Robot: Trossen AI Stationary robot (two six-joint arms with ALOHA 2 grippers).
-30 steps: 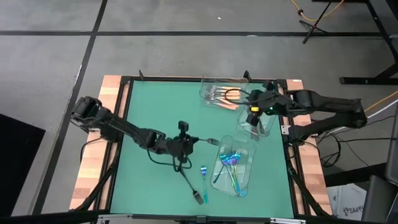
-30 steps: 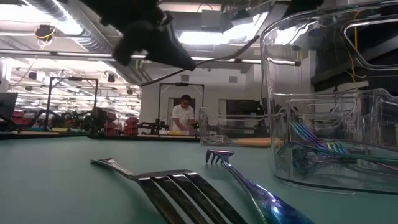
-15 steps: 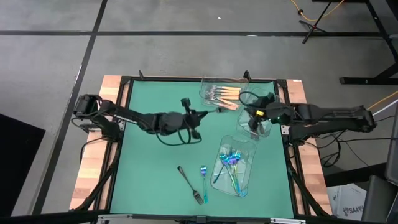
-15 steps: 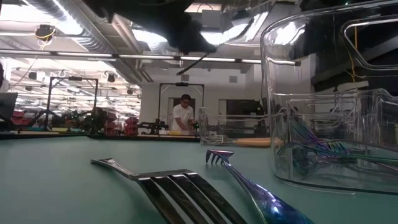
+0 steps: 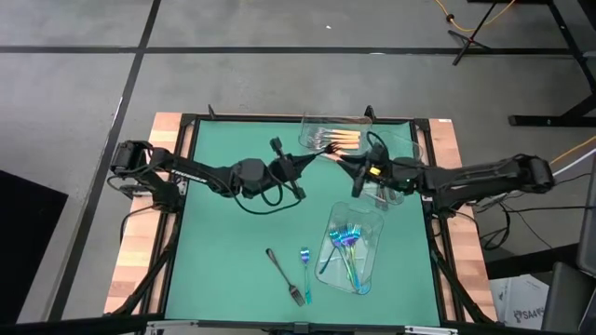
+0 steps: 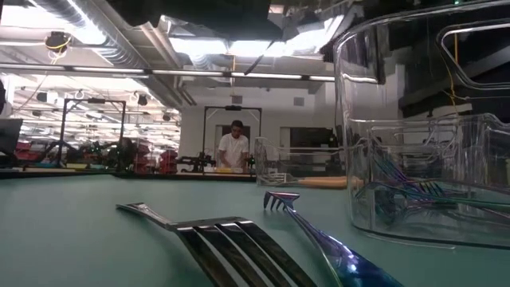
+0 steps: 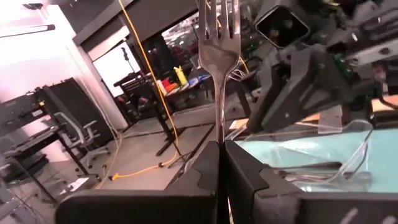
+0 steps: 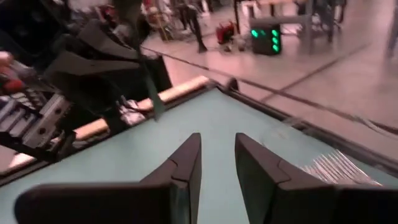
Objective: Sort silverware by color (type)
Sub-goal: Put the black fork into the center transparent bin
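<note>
My left gripper (image 5: 315, 160) hangs above the table's far middle, shut on a grey metal fork (image 7: 219, 50) whose tines point away from it. My right gripper (image 5: 355, 171) faces it from the right, close by and open, with nothing between its fingers (image 8: 186, 165). A dark fork (image 5: 284, 276) and a blue fork (image 5: 304, 268) lie flat on the green mat near the front. Orange-handled forks lie in the far clear tray (image 5: 337, 140). Blue forks lie in the near clear tray (image 5: 349, 251). My left gripper pinches the fork's handle (image 7: 219, 134) between its two shut fingers. The fingers reach level toward the table's right. The fork sticks out past the fingertips with its head (image 7: 219, 28) foremost, lifted clear of the table.
A third clear tray (image 5: 389, 189) stands under the right arm, between the other two. Wooden strips border the mat on the left and right. In the low view a person stands far off in the room behind the table.
My left gripper has risen from the middle of the table and swung toward the far right, carrying the fork up to the right gripper. My right gripper has come down, tipped from pointing down to level, and shifted a little toward the left gripper.
</note>
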